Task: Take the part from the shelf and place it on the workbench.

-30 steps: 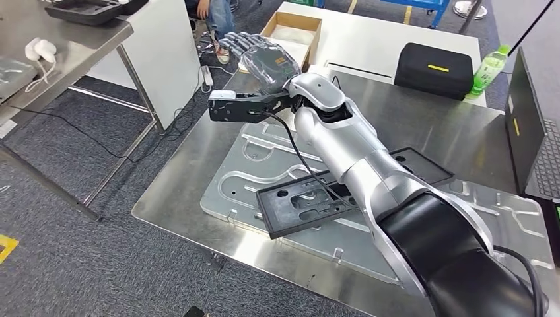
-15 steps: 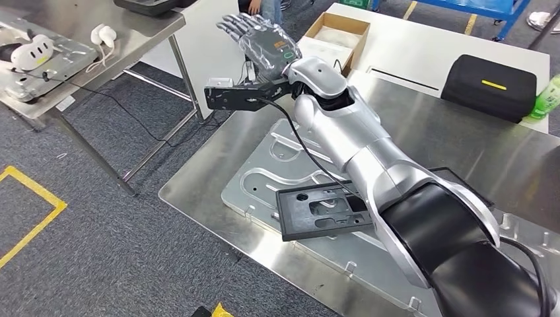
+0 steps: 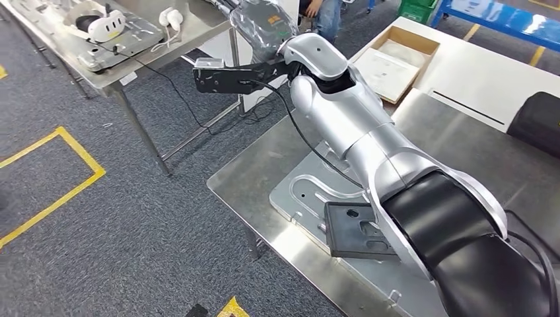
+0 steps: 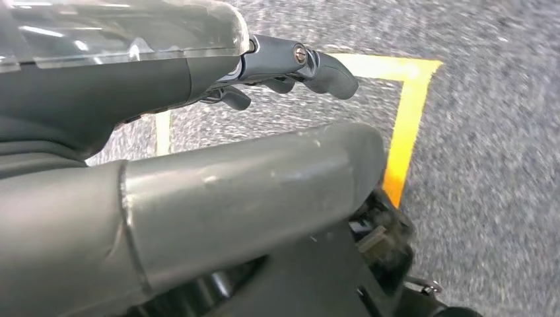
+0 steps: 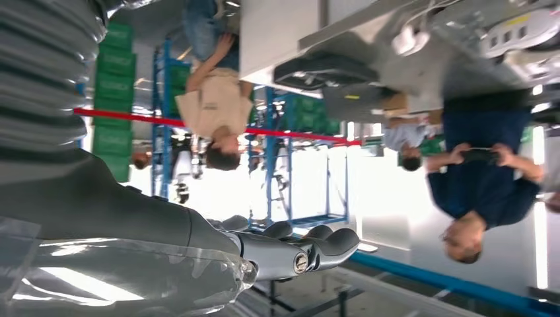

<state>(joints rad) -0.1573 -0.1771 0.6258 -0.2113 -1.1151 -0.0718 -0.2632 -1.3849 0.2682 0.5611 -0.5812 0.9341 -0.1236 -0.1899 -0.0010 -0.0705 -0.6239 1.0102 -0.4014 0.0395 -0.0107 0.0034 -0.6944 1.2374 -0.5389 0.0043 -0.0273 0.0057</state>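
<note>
The black flat part [image 3: 357,232] lies on a silver fixture plate [image 3: 300,193] on the steel workbench [image 3: 245,182], partly hidden by my right arm. That arm reaches up and across the head view. My right hand [image 3: 261,16] is raised out past the bench's left edge, away from the part and holding nothing. In the right wrist view the right hand [image 5: 290,256] has straight fingers with nothing in them. My left hand [image 4: 198,172] hangs over grey carpet and a yellow floor line [image 4: 404,125], its fingers [image 4: 318,67] loosely extended and holding nothing.
A second steel table [image 3: 142,41] stands at the upper left with a white headset [image 3: 104,26] and a controller on it. Behind the bench are a cardboard box [image 3: 397,54] and a black case [image 3: 538,120]. Yellow tape [image 3: 61,179] marks the carpet. People [image 5: 212,105] stand ahead.
The whole view has swung left: the workbench and part slid to the right and the second table came in. My right hand stays raised with nothing in it; the part lies as before.
</note>
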